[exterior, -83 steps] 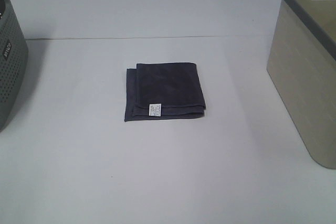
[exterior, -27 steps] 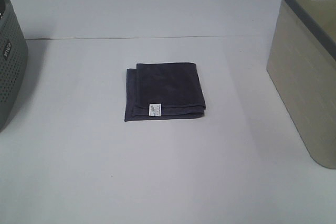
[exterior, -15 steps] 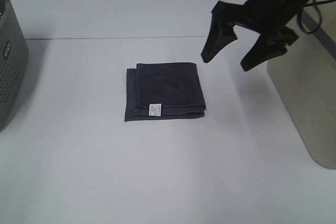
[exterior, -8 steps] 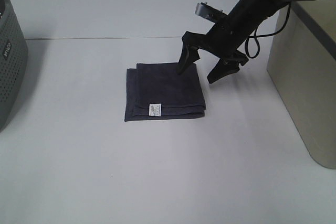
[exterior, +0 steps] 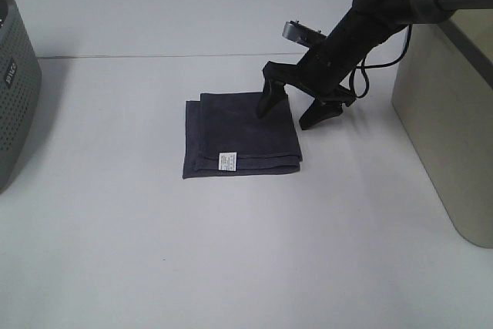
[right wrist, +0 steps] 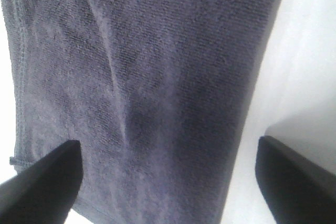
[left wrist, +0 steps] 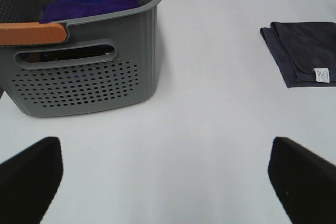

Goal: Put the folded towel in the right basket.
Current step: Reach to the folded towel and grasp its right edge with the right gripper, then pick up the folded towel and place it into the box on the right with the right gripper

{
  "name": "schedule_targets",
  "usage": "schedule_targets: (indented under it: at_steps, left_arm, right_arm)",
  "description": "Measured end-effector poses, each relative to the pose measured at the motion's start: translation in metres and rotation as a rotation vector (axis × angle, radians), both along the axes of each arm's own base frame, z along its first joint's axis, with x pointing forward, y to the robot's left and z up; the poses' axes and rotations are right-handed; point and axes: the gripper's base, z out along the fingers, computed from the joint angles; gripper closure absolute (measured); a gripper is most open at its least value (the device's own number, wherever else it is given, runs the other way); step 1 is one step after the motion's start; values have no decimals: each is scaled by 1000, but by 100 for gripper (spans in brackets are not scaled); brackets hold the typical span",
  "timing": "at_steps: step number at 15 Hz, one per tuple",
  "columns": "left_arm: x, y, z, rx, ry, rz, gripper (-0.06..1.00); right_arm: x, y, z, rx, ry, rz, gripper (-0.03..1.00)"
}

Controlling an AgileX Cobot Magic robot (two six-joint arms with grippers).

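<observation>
The right pincer (exterior: 283,119), jaws spread wide and holding nothing, straddles the far right corner of the folded towel (exterior: 239,132), which lies flat in the middle of the counter (exterior: 231,252). Bare counter separates it from the beige right basket (exterior: 443,121). The left pincer (left wrist: 168,174), equally wide and empty, hangs near a grey basket (left wrist: 89,72) holding purple cloth (left wrist: 89,1).

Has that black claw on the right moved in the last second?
Yes. The right gripper has dropped leftward, away from the beige basket, to the far right corner of the towel.
</observation>
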Motion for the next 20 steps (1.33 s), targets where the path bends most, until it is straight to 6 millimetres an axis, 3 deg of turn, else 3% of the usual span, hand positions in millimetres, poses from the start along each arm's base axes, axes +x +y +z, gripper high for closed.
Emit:
schedule_targets:
  at_steps: [3, 6, 8, 10, 11, 14, 16, 17, 20]
  left_arm:
    - [0, 0, 0, -2, 0, -1, -5]
    - [0, -1, 0, -7, 0, -4, -5]
    - [0, -1, 0, -7, 0, -4, -5]
    - [0, -1, 0, -7, 0, -4, -5]
    - [0, -1, 0, -7, 0, -4, -5]
    - [0, -1, 0, -7, 0, -4, -5]
    - [0, -1, 0, -7, 0, -4, -5]
    - [0, -1, 0, -7, 0, -4, -5]
    - [0, -1, 0, -7, 0, -4, -5]
  right_arm:
    - [1, 5, -7, 59, 25, -41, 14]
    - [-3, 27, -22, 129, 70, -58, 24]
    - [-10, 53, -37, 171, 110, -73, 44]
    - [-16, 69, -46, 187, 127, -79, 81]
    - [-17, 71, -45, 188, 128, -78, 89]
    - [-16, 72, -35, 180, 125, -27, 89]
    - [-18, 68, -11, 118, 100, 74, 89]
    - [-15, 63, 19, 106, 49, 100, 89]
    - [-19, 27, 151, 88, -195, 95, 89]
